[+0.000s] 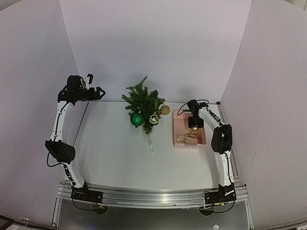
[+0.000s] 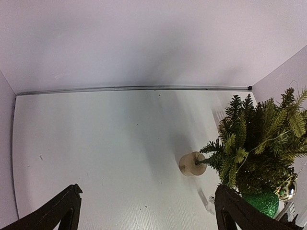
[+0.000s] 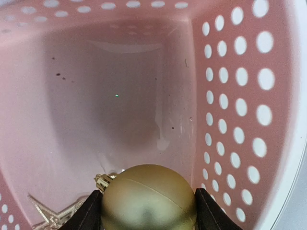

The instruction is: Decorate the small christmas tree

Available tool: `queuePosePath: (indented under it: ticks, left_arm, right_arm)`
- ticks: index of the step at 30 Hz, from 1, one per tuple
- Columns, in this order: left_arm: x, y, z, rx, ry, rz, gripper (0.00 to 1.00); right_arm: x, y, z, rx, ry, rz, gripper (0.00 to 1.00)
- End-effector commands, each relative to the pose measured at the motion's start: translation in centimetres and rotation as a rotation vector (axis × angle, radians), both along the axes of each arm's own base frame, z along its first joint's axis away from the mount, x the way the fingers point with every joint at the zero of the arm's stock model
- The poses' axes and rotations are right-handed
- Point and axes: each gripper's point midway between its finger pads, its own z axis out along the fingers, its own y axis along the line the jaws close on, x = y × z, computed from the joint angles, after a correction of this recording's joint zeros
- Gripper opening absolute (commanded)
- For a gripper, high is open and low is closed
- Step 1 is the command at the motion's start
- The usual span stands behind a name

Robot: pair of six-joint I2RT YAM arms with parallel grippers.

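The small christmas tree (image 1: 143, 101) stands at the back middle of the table; a green glitter ball (image 1: 137, 119), a shiny gold bauble (image 1: 153, 118) and a matte gold ball (image 1: 165, 109) hang on it. In the left wrist view the tree (image 2: 261, 139) and its pale round base (image 2: 192, 164) sit at the right. My left gripper (image 1: 98, 92) hovers open and empty, up and left of the tree. My right gripper (image 1: 194, 125) is down inside the pink basket (image 1: 178, 136), shut on a matte gold ball (image 3: 148, 199) with both fingers (image 3: 88, 213) against its sides.
A gold star-shaped ornament (image 3: 48, 215) lies on the basket floor beside the held ball, seen from above as a gold ornament (image 1: 184, 139). The perforated basket wall (image 3: 240, 96) is close on the right. A small clear piece (image 1: 150, 143) lies on the table before the tree. White walls enclose three sides.
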Motion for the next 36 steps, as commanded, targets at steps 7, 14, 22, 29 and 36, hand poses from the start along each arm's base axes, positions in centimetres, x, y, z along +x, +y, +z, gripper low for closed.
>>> queuePosePath:
  ticks: [7, 14, 22, 29, 36]
  left_arm:
    - [-0.7, -0.4, 1.7, -0.038, -0.031, -0.03, 0.97]
    - [-0.8, -0.7, 1.7, -0.049, -0.029, -0.046, 0.97]
    - [-0.9, -0.8, 1.7, -0.051, -0.028, -0.052, 0.97]
    - [-1.0, -0.9, 0.4, -0.038, -0.006, -0.069, 0.98]
    - [-2.0, -1.0, -1.9, 0.011, 0.01, -0.126, 1.0]
  right_arm:
    - [-0.6, 1.8, 13.9, 0.157, -0.235, 0.14, 0.25]
    - [-1.5, 2.6, 19.3, 0.214, -0.335, 0.224, 0.25]
    - [-2.8, 5.4, 25.5, 0.374, -0.446, 0.374, 0.25]
    - [-3.3, 8.0, 31.4, 0.521, -0.581, 0.48, 0.25]
    - [-2.6, 11.5, 36.9, 0.727, -0.744, 0.582, 0.24]
